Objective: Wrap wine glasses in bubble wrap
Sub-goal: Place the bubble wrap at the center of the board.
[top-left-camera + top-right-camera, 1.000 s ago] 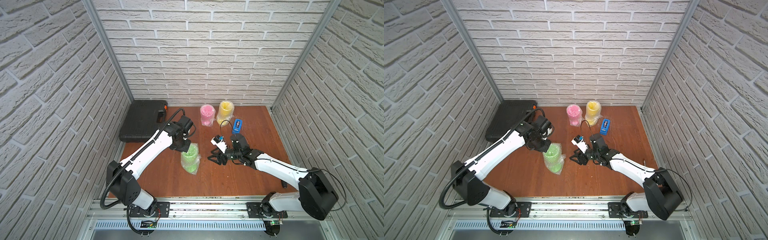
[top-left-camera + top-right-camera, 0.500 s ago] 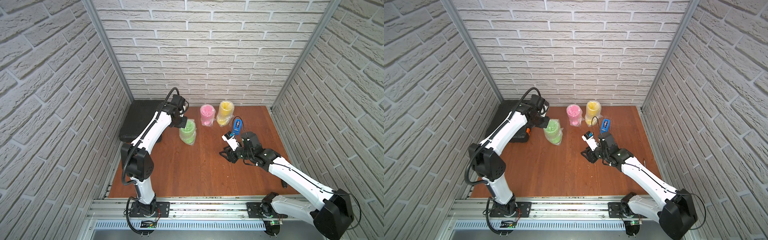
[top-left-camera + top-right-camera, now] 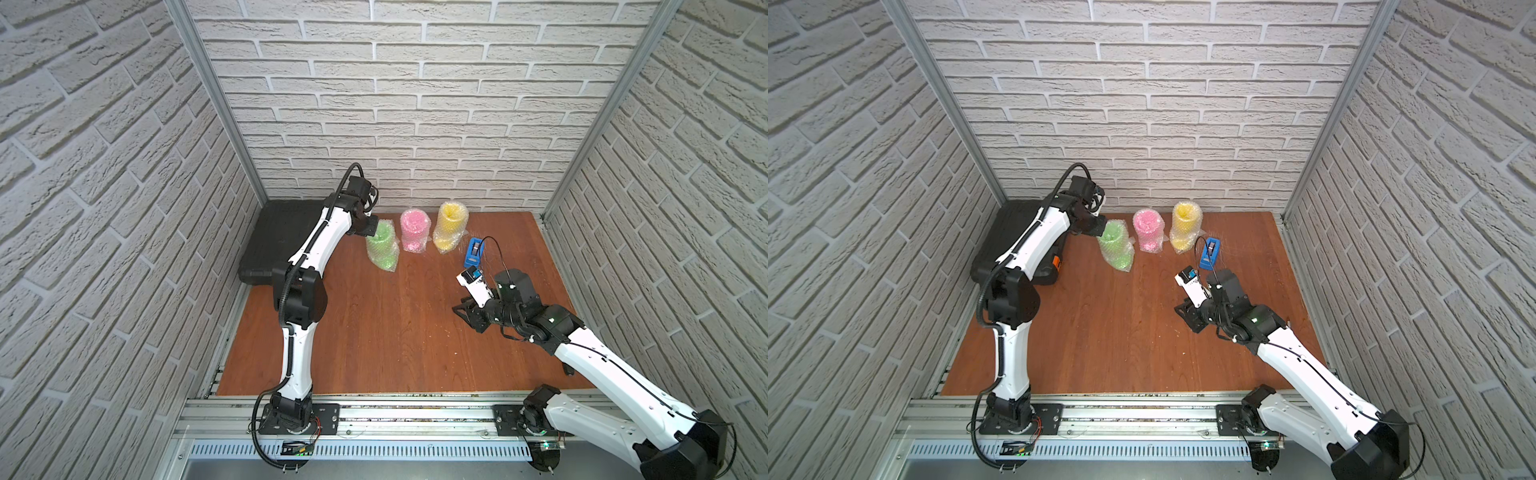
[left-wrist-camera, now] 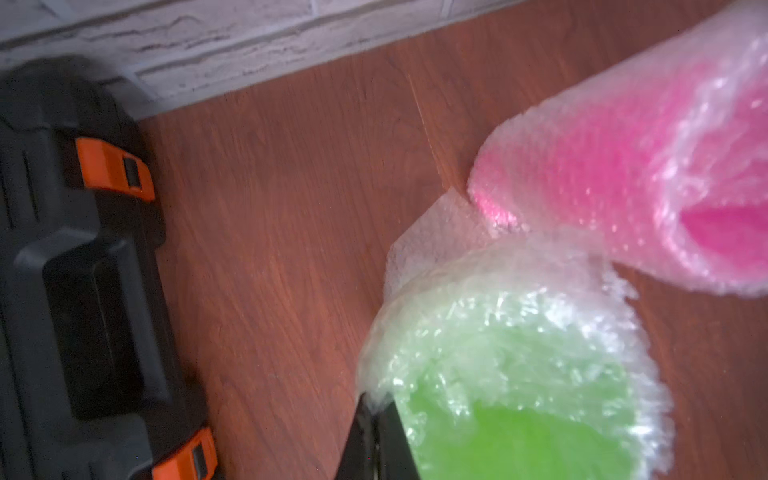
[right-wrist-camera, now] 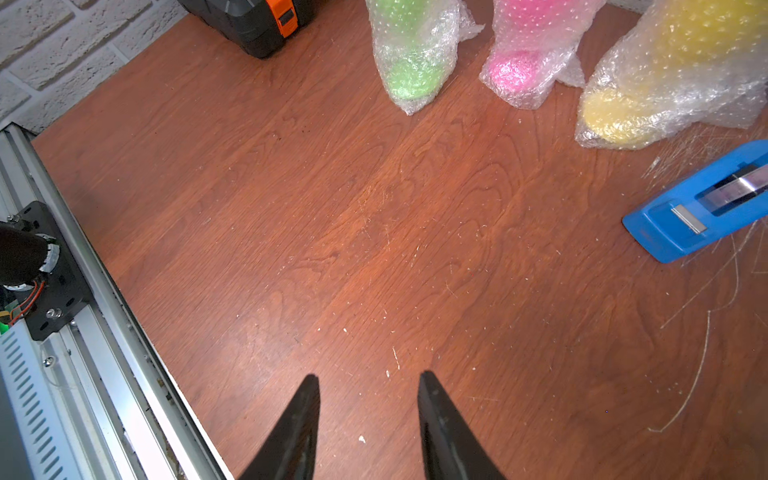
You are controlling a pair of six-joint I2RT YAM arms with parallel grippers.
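Observation:
Three wine glasses stand in a row near the back wall, each inside its own sleeve of bubble wrap: green (image 3: pixel 382 249) (image 3: pixel 1117 245), pink (image 3: pixel 413 230) (image 3: pixel 1148 230) and yellow (image 3: pixel 449 226) (image 3: pixel 1185 226). My left gripper (image 3: pixel 368 228) (image 4: pixel 376 409) is shut on the bubble wrap at the top edge of the green glass (image 4: pixel 519 395), which leans toward it, close beside the pink one (image 4: pixel 623 166). My right gripper (image 3: pixel 465 313) (image 5: pixel 368 376) hovers open and empty over bare table at mid right, well apart from the glasses.
A blue tape dispenser (image 3: pixel 473 253) (image 5: pixel 698 208) lies between the yellow glass and my right gripper. A black case with orange latches (image 3: pixel 282 232) (image 4: pixel 83 291) fills the back left corner. A metal rail (image 3: pixel 415 415) runs along the front edge.
My left arm has carried the green wrapped glass from the table's middle to the back, beside the pink one. My right gripper has drawn back to the right and its jaws have narrowed.

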